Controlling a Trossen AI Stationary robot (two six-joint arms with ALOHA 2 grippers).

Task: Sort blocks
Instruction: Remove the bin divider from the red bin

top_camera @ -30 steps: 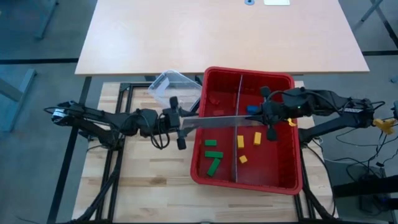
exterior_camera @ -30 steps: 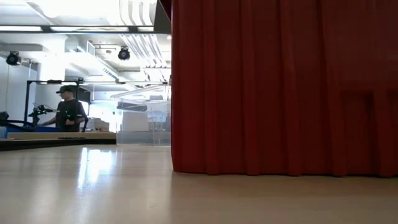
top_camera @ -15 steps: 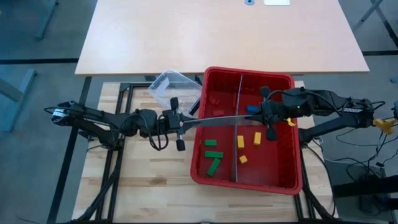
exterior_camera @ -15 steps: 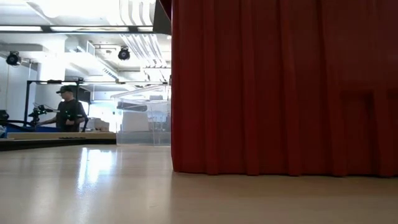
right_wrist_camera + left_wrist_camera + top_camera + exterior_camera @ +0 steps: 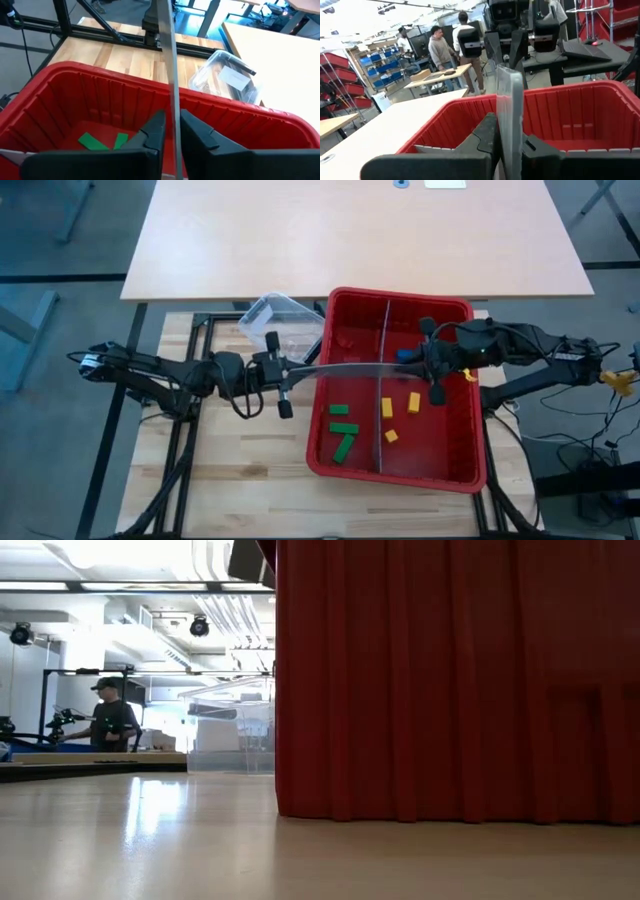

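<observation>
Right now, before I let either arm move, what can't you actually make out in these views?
- Low view: the red bin wall fills the right half of the frame; blocks, divider and both grippers are hidden behind it.
- High view: the blue block is partly covered by the right gripper; red blocks barely show against the bin floor.
- Left wrist view: the left gripper is shut on a long thin grey strip, whose far end is hidden edge-on.
- Right wrist view: only green blocks show; others lie outside the frame.
</observation>
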